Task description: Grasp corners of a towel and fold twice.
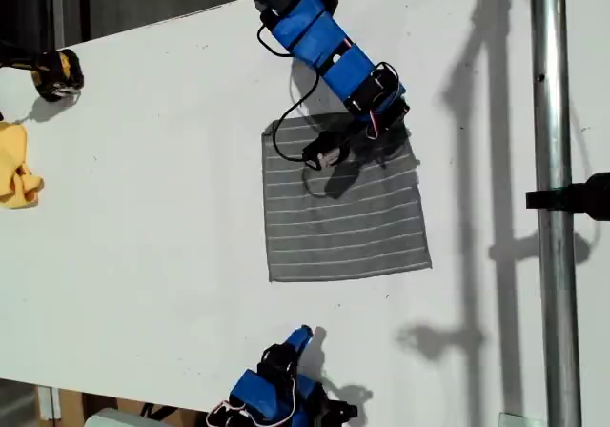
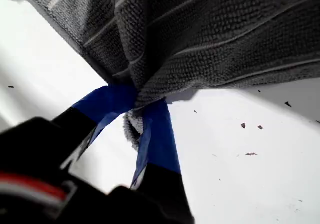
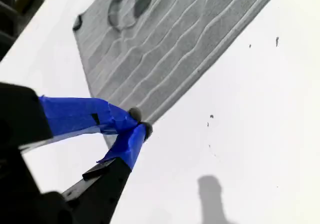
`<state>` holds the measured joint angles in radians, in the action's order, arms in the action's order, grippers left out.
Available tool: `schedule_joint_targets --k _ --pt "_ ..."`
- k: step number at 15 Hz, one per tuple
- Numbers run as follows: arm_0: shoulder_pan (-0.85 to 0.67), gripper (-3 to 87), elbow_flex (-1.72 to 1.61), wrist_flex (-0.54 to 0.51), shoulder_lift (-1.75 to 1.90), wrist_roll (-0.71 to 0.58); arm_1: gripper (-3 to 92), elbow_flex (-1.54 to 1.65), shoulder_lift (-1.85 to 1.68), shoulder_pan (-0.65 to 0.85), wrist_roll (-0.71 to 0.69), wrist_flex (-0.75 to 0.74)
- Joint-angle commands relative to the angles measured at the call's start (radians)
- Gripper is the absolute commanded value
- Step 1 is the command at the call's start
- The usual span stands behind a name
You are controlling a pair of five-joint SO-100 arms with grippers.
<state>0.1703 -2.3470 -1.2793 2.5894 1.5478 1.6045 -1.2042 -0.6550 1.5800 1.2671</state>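
Your grey white-striped cloth towel (image 1: 345,217) lies flat, my first gripper (image 2: 134,104) pinching its edge, my second gripper (image 3: 137,126) closed empty.

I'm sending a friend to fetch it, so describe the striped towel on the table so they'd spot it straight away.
Look at the white table and find the blue arm reaching in from the exterior view's top. Under its pincer lies the towel, a flat grey square. Thin white stripes set it apart from the small crumpled yellow cloth at the exterior view's left edge.

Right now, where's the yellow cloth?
The yellow cloth lies at the exterior view's left edge on the table, far from the towel.
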Motion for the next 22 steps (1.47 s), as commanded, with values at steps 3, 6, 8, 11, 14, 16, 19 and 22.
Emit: schedule_joint_targets --k 3,6,8,11,14,16,19,22 --pt "0.124 -1.6 0.726 -0.046 -0.775 -0.12 -0.2 -0.037 -0.006 0.023 -0.011 0.0" --pt "0.207 -1.6 1.114 -0.098 -1.127 -0.14 -0.2 -0.037 -0.006 0.026 -0.011 0.0" --pt "0.241 -1.6 1.318 -0.13 -1.281 -0.15 -0.2 -0.04 -0.009 0.029 -0.017 0.002" --pt "0.256 -1.6 1.374 -0.114 -1.351 -0.152 -0.2 -0.041 -0.012 0.031 -0.021 0.009" --pt "0.261 -0.7 1.371 -0.069 -1.353 -0.181 -0.2 -0.041 -0.014 0.032 -0.021 0.014" --pt "0.281 21.1 1.371 -0.021 -1.355 -0.221 -0.2 -0.041 -0.014 0.032 -0.021 0.015" --pt "0.319 30.2 1.381 0.006 -1.344 -0.242 -0.2 -0.044 -0.014 0.028 -0.02 0.015" --pt "0.331 34.7 1.364 -0.041 -1.335 -0.239 -0.2 -0.046 -0.014 0.029 -0.02 0.015"
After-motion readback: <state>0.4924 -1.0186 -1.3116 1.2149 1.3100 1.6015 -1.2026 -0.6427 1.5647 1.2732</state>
